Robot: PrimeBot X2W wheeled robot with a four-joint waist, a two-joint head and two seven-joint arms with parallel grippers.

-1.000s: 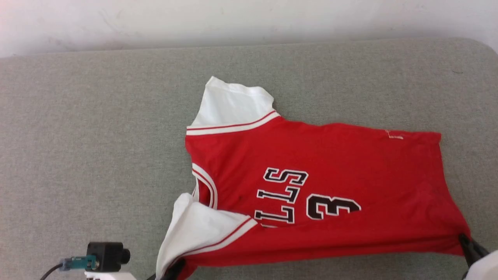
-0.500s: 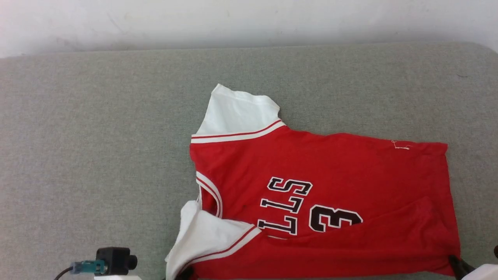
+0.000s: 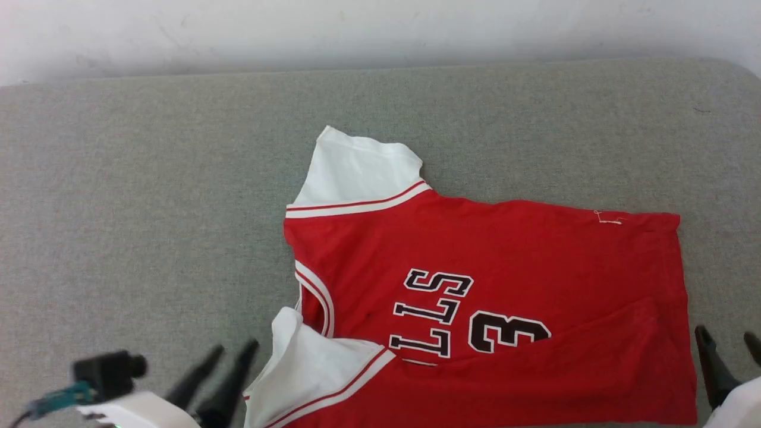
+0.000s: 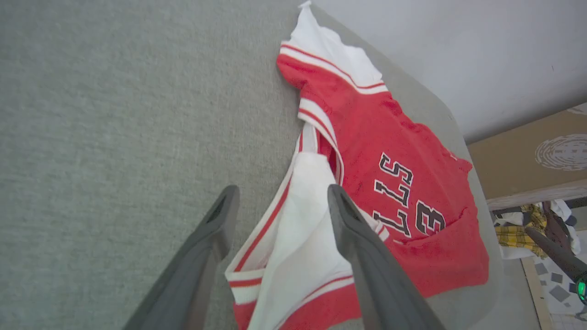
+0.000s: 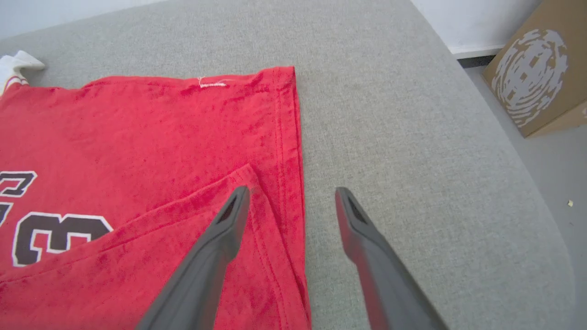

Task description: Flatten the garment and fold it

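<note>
The garment [image 3: 493, 249], a red jersey with white sleeves, lies on the grey table with its neck to the left and hem to the right. Its near long edge is folded up over the front, covering part of the black-and-white lettering. My left gripper [image 3: 235, 348] stands open just left of the near white sleeve [image 3: 309, 362]; in the left wrist view its fingers [image 4: 282, 189] straddle that sleeve's edge [image 4: 302, 220] without holding it. My right gripper [image 3: 726, 333] is open beside the hem corner; its fingers [image 5: 292, 190] hover over the hem [image 5: 289, 137], holding nothing.
The grey padded table [image 3: 148, 208] runs back to a white wall [image 3: 380, 30], with bare fabric left of and behind the jersey. Its rounded right edge [image 5: 513, 151] drops to the floor, where a cardboard box [image 5: 536, 73] stands. A yellow plaid cloth [image 4: 518, 233] lies beyond the table.
Both grippers have opened and let go of the jersey's near edge. That edge has dropped and lies folded over the front. Both grippers have drawn clear of the cloth.
</note>
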